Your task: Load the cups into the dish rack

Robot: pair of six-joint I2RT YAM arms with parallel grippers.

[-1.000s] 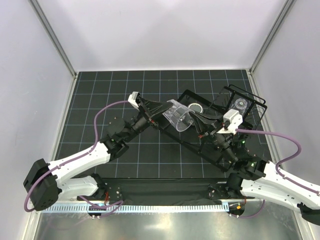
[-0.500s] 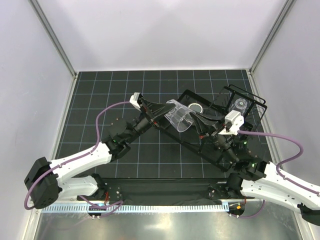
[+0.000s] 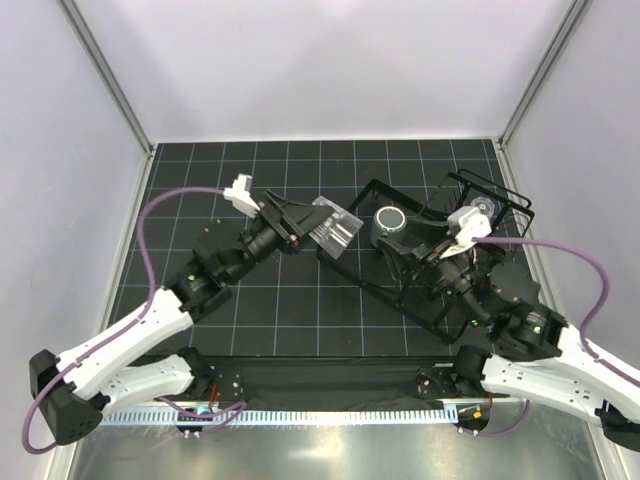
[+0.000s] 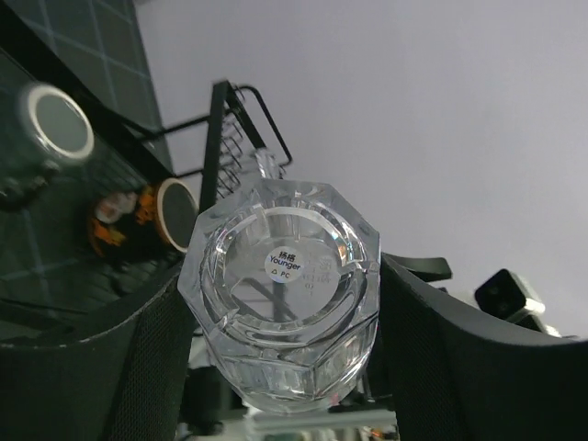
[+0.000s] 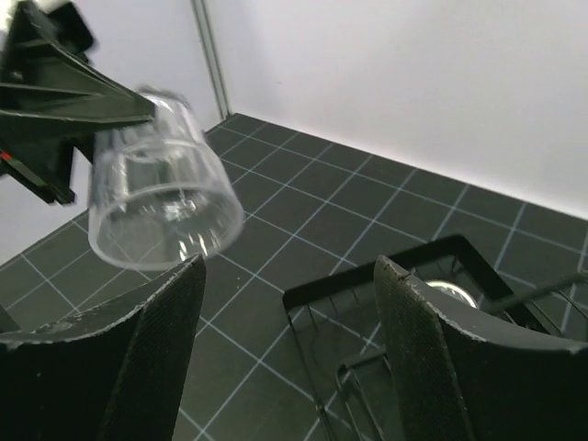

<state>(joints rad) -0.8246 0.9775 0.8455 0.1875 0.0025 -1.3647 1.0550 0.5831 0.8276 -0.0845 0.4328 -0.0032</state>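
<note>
One clear tumbler (image 4: 280,303), sticker (image 4: 284,263) reading "Younger PC", sits clamped in left gripper (image 4: 285,363); right gripper (image 5: 289,340) gapes empty.

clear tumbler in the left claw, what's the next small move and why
Probably carry the clear tumbler rightward over the dish rack before lowering: the left claw holds it tilted aloft at the rack's left edge, not yet among the tines.

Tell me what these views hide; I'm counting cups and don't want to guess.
Top view: the right arm covers much of the dish rack.
Left wrist: the held tumbler blocks the rack behind it; the mug shows only partly.
Right wrist: fingers and bottom edge cut the rack off.
</note>
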